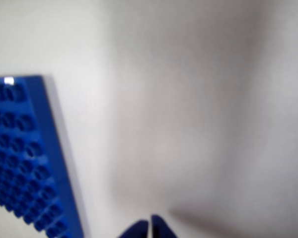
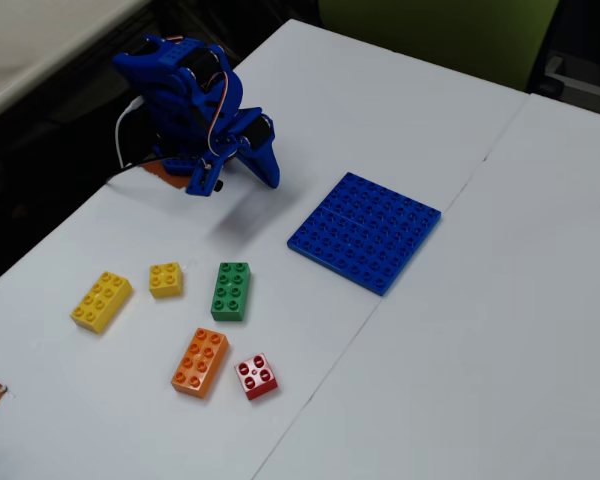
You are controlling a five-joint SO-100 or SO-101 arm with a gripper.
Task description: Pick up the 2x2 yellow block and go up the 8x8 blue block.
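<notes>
A white table (image 2: 410,330) is shown in the fixed view, with the 8x8 blue block (image 2: 365,231) taken here as the landmark. This flat studded baseplate lies bare, with nothing resting on its studs. The blue robot arm (image 2: 195,115) is seen folded up to the left of the baseplate and further back, well apart from it. Its gripper (image 2: 271,176) is pointed down toward the table, near the baseplate's left corner; the fingertips appear brought together with nothing held.

The bricks are laid out left of and in front of the baseplate, each apart from the others. A 2x4 yellow brick (image 2: 101,301) lies farthest from it. A 2x4 orange brick (image 2: 200,362) and a 2x4 green brick (image 2: 231,291) are placed nearer, the green one nearest. The 2x2 yellow block (image 2: 165,280) rests on the table between the long yellow brick and the green one, well apart from the baseplate. A 2x2 red brick (image 2: 256,376) lies just beside the orange one.

In the blurred wrist view only the baseplate's edge (image 1: 25,163) at the left and the two fingertips (image 1: 139,230) at the bottom are shown, separated by a thin pale line; no bricks are shown there.
</notes>
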